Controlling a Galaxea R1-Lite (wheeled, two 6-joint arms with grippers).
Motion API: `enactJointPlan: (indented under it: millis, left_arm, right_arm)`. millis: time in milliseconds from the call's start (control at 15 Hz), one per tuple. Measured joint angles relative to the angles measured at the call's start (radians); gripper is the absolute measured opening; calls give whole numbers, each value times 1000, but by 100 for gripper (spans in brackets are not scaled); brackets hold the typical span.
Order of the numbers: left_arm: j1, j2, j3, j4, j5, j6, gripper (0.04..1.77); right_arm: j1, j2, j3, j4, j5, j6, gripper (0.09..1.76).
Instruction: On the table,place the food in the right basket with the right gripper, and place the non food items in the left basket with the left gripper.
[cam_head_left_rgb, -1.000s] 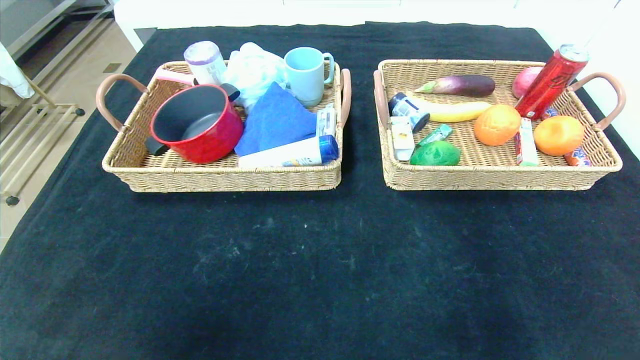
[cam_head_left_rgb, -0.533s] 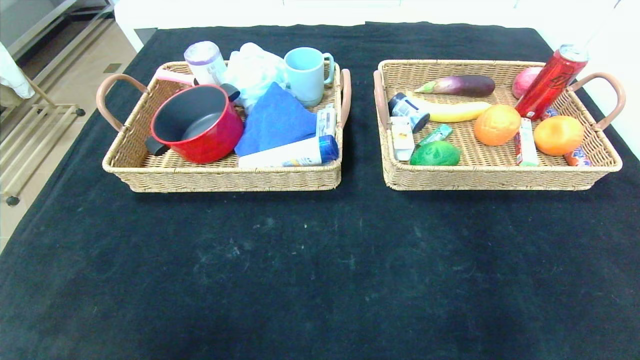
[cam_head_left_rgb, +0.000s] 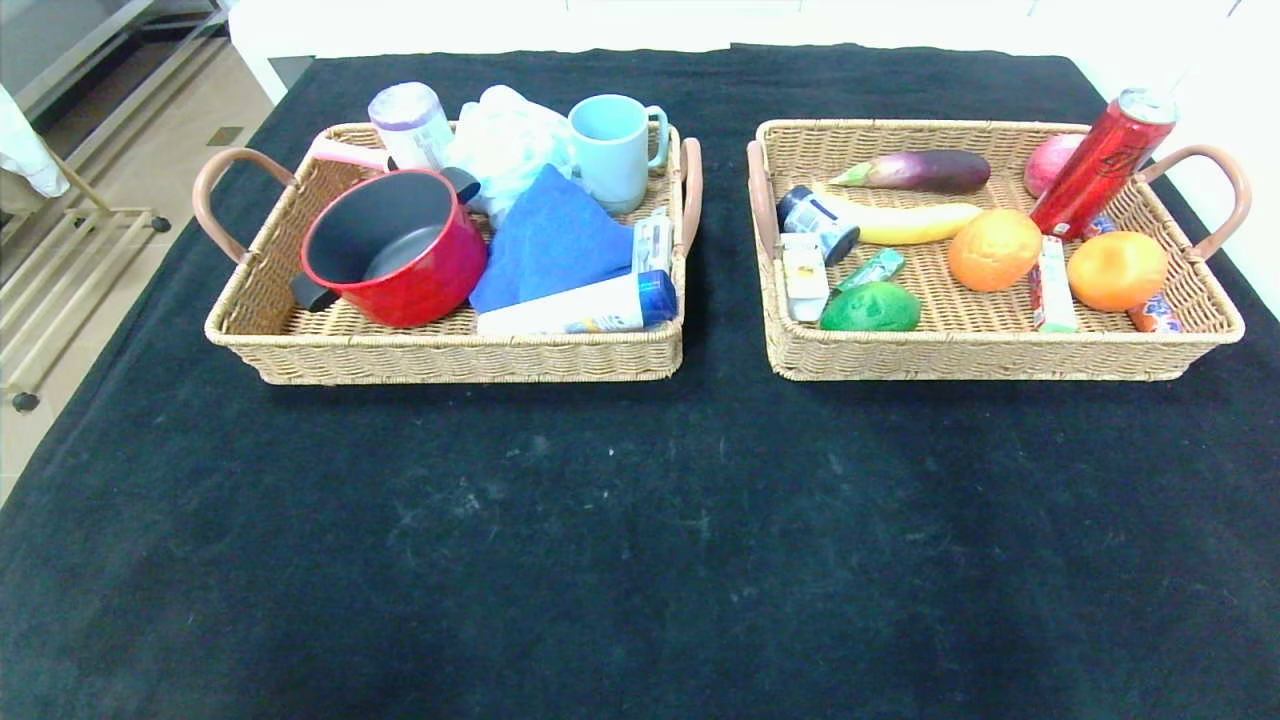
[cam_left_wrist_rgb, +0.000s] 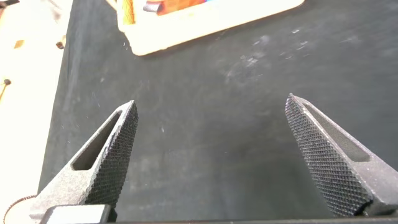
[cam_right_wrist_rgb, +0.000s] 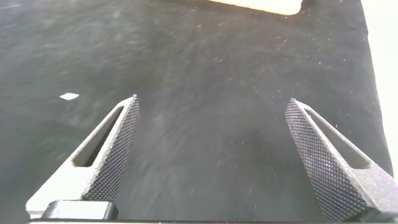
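On the table (cam_head_left_rgb: 640, 540), the left basket (cam_head_left_rgb: 450, 355) holds the red pot (cam_head_left_rgb: 400, 250) and the white bottle with a blue cap (cam_head_left_rgb: 580, 308) lying along its front wall. In the right basket (cam_head_left_rgb: 1000, 355) lie the banana (cam_head_left_rgb: 915, 222), two oranges (cam_head_left_rgb: 995, 250), the green gum pack (cam_head_left_rgb: 872, 268) and the blue-and-white tub (cam_head_left_rgb: 815, 218). Neither arm shows in the head view. My left gripper (cam_left_wrist_rgb: 211, 99) hangs open over bare black cloth, short of the left basket (cam_left_wrist_rgb: 205, 25). My right gripper (cam_right_wrist_rgb: 213, 99) is open too, over bare cloth, nothing between its fingers.
A blue cloth (cam_head_left_rgb: 550, 240), a light blue mug (cam_head_left_rgb: 612, 150) and a white bag (cam_head_left_rgb: 505, 135) share the left basket. An eggplant (cam_head_left_rgb: 920, 170), a red can (cam_head_left_rgb: 1100, 165) and a green fruit (cam_head_left_rgb: 872, 308) lie in the right one. The table's left edge drops to floor (cam_head_left_rgb: 100, 260).
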Motion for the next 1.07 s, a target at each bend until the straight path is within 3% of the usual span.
enactJointPlan:
  millis: [133, 333, 467, 867, 1067]
  left_arm:
    - [0, -3, 130, -95, 22, -6, 172]
    - [0, -4, 233, -113, 57, -9, 172]
    - [0, -5, 267, -120, 86, -34, 172]
    - [0, -5, 288, -109, 82, -53, 172]
    - [0, -5, 291, -108, 95, -147, 172]
  right_arm:
    - [0, -3, 140, -176, -25, -2, 171]
    - [0, -4, 335, -374, -71, -2, 171]
    - [0, -4, 389, -370, -107, 12, 171]
    - [0, -4, 405, -362, -119, 58, 171]
    - [0, -4, 405, -363, -123, 77, 171]
